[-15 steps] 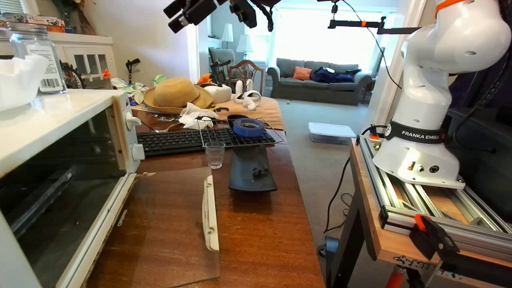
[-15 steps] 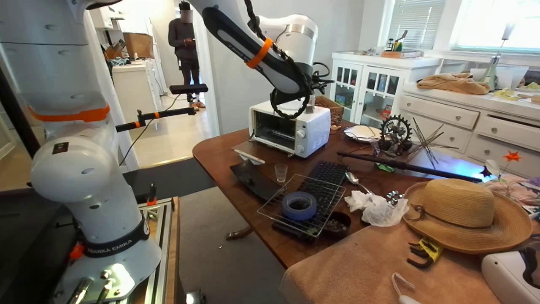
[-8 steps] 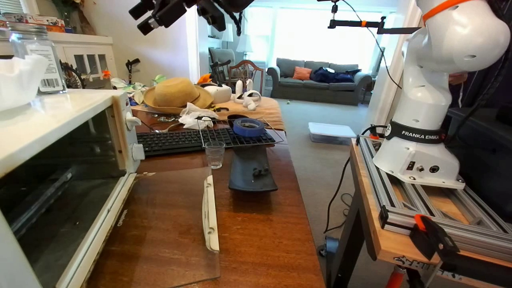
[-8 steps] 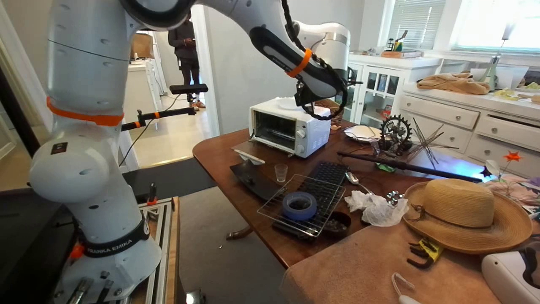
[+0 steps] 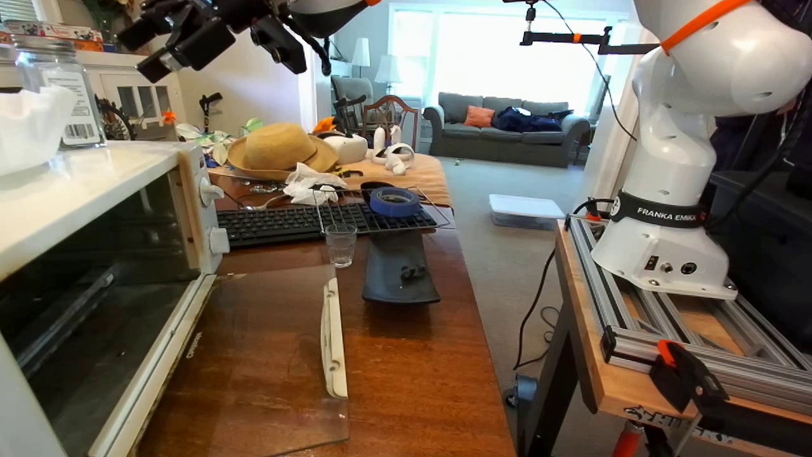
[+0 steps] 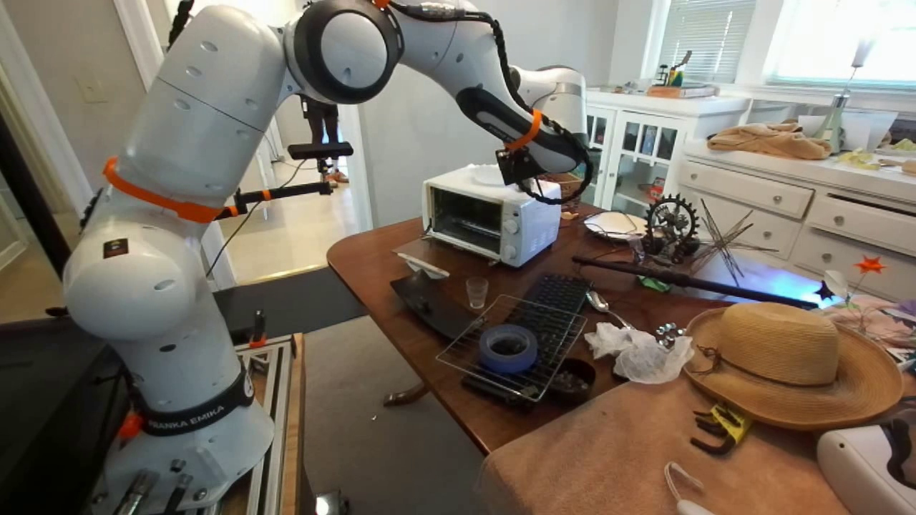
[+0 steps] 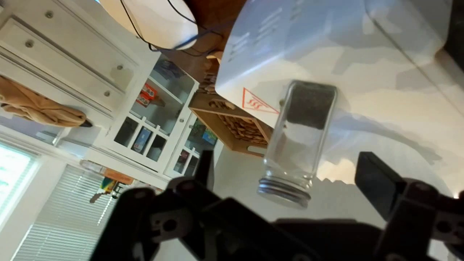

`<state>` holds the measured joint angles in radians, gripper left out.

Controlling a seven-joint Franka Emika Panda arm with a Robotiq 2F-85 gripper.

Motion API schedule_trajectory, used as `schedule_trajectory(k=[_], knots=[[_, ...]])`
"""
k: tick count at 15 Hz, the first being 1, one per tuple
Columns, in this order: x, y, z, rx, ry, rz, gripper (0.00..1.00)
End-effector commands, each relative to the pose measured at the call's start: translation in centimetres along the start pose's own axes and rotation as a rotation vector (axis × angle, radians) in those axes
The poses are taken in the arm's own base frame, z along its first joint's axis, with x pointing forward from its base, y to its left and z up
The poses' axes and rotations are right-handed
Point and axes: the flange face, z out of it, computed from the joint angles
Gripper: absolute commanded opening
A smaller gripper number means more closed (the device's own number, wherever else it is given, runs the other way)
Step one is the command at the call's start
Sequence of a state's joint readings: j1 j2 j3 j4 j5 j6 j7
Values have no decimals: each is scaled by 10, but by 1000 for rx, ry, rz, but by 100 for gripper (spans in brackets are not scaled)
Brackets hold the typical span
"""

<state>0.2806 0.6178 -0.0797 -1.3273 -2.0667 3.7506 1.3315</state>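
A single robot arm (image 6: 207, 121) is seen arched across the upper left of an exterior view, and beside it one wooden table (image 5: 412, 368) is loaded with household things. One white toaster oven (image 6: 533, 225) is set there, its glass door (image 5: 273, 355) let down; its pale top is shown at the upper right of the wrist view. One straw hat (image 6: 776, 347) is found at the lower right of an exterior view, with one black keyboard (image 6: 558, 297) and one wire rack (image 6: 458, 366) toward the lower middle. The only gripper (image 7: 286, 163) is held with its two fingers spread wide along the bottom of the wrist view, and nothing is gripped. On the oven's top, at the left edge of an exterior view, one white scalloped bowl (image 5: 32, 130) is placed, and just behind it one clear lidded jar (image 7: 300, 139) is stood upright. In the wrist view the jar is framed between the two fingertips, with a gap seen on either side; its long axis is drawn slantwise, from its base at the upper centre-right to its lid (image 7: 284, 190) at the lower centre, nearest the fingers. How far ahead it lies cannot be judged. One roll of blue tape (image 5: 394, 210) is laid on the rack, one drinking glass (image 5: 341, 247) is stood near it, and two white knobs (image 5: 209, 192) are counted on the oven's front.
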Motion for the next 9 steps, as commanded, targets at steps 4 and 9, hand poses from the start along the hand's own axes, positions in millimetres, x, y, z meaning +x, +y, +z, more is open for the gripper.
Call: schedule_trajectory(k=[4, 9], knots=[[35, -10, 14, 14, 40, 5, 100], [31, -6, 19, 75, 52, 54, 100]])
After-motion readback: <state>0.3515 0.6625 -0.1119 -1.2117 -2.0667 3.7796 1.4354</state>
